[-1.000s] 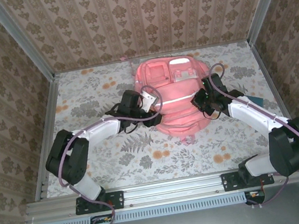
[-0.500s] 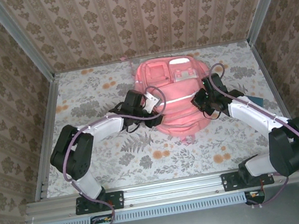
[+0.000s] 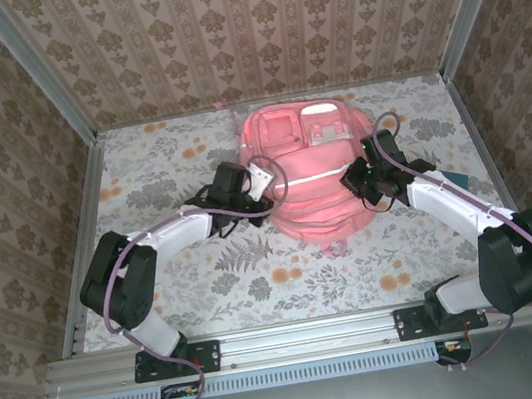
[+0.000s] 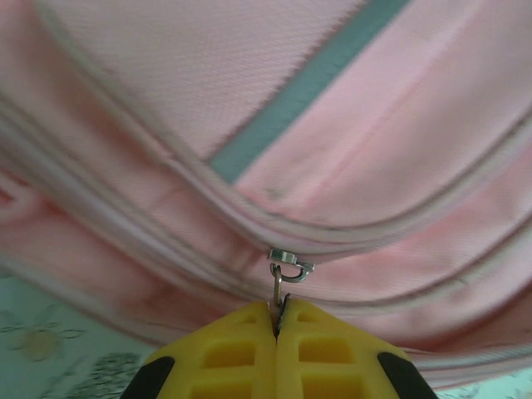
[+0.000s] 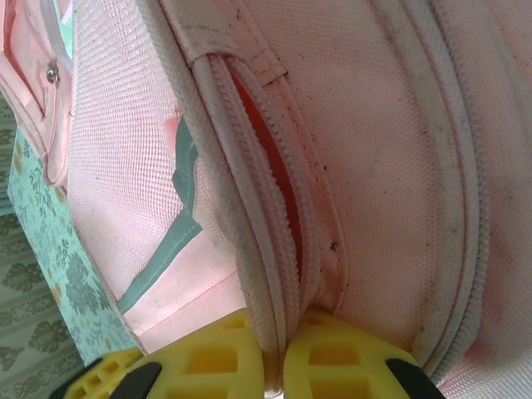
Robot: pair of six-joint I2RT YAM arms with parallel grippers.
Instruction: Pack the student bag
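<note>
The left fingers [image 4: 233, 353] are pinching the zip pull [image 4: 279, 287], and the right fingers [image 5: 341, 362] are clamping the student bag [image 3: 312, 202] at its edge beside a gaping zip [image 5: 249, 191]. The bag is lying on the surface [image 3: 159, 166], toward its far side. Drawing the pull straight along the zip while the right is bracing looks wisest to me.

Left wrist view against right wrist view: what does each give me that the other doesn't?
Left wrist: the left tool is shut on a metal zipper pull hanging from its slider. Right wrist: the right tool is clamped on the student bag at a zip edge, with a gaping zip opening just above it. Both: pink bag fabric, the stripe and a patch of floral tablecloth.
</note>
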